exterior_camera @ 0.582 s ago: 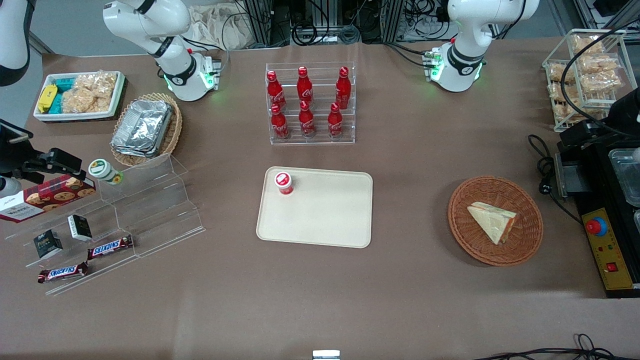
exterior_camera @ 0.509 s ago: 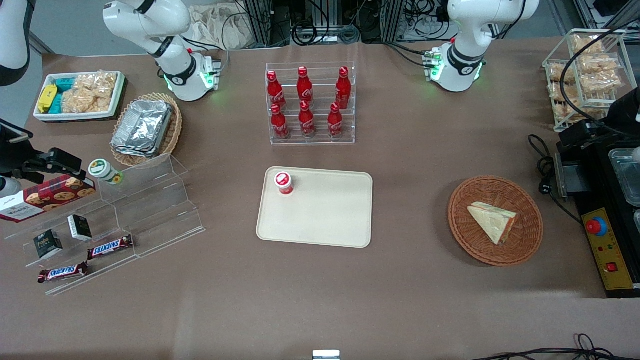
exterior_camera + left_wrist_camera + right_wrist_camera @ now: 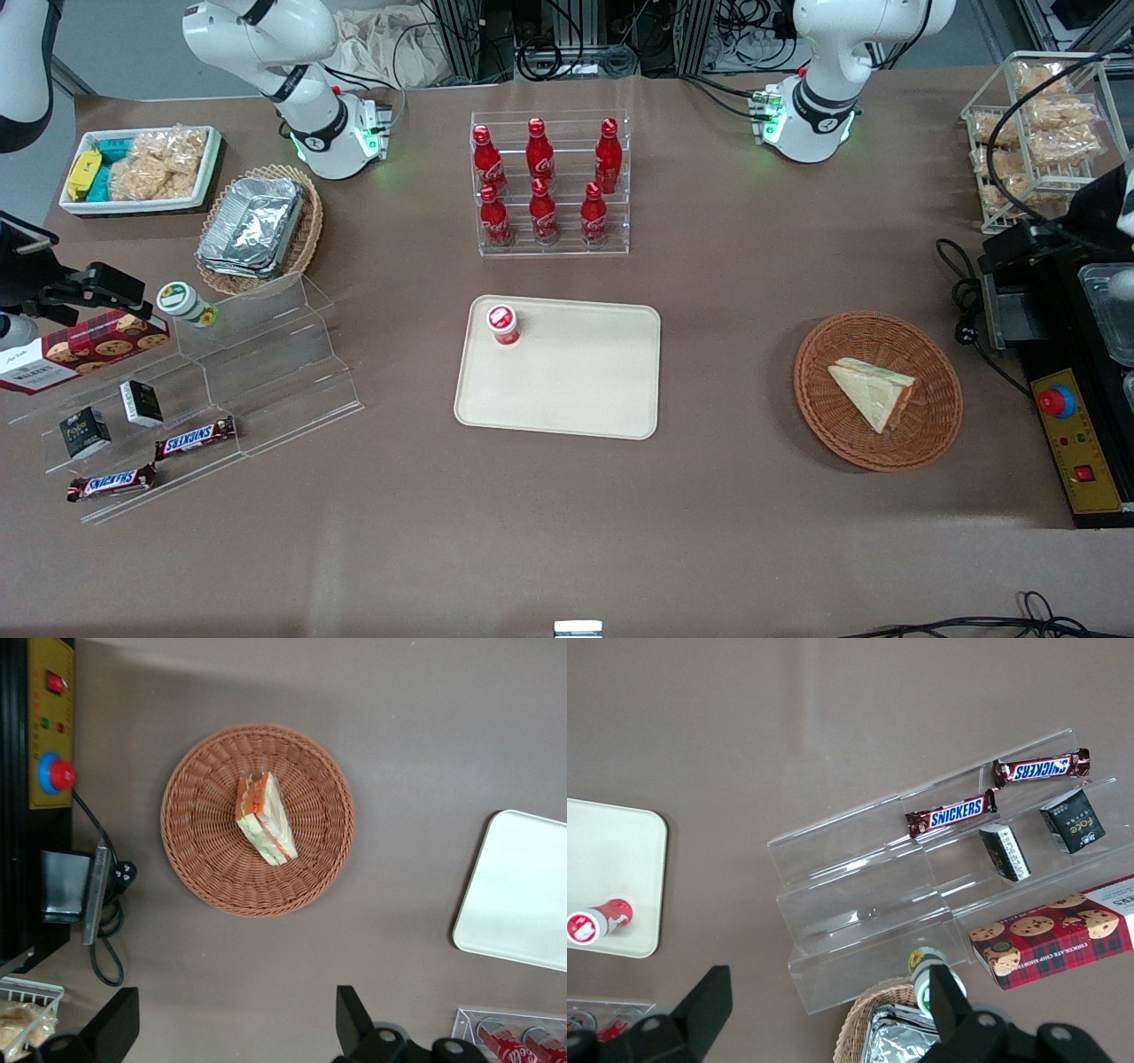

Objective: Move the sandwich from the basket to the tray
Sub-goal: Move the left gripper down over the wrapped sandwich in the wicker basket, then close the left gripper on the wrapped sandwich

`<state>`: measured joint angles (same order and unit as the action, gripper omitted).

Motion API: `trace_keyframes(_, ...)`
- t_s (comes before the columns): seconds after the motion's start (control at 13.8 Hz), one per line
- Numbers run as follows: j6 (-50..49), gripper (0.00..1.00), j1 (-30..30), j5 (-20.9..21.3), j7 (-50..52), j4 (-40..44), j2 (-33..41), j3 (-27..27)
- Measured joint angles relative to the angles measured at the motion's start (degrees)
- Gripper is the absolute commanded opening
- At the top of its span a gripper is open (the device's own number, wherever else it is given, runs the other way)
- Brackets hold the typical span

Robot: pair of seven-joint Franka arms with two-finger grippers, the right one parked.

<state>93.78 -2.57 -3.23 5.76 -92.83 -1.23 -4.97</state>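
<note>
While hand (image 3: 235,1028) hovers open, wedge sandwich (image 3: 873,391) seemingly clear-wrapped, in basket (image 3: 930,441).

Only the working arm's end of the table differs for us. Our gripper (image 3: 232,1035), fingers spread wide, hangs high above the table near the basket (image 3: 195,855). In the front view its dark camera block (image 3: 1028,237) has shifted slightly, and a white arm link (image 3: 1127,199) has newly appeared above it.
</note>
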Motion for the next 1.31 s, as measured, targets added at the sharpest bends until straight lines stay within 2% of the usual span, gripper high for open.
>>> trace_keyframes(0.29, 4.1, 1.00, 0.0, -1.5, 3.2, -0.2, -8.5, -0.1)
trace_keyframes(0.51, 10.1, 1.00, 0.2, -6.1, 4.9, -0.6, -14.7, -0.4)
trace_keyframes(0.73, 15.8, 1.00, 1.5, -8.5, 5.3, -2.0, -19.1, -0.6)
trace_keyframes(1.09, 27.8, 1.00, 2.3, -9.4, 5.3, -6.9, -24.8, -0.6)
trace_keyframes(1.31, 30.3, 1.00, 2.4, -9.4, 5.3, -7.5, -27.7, -0.6)
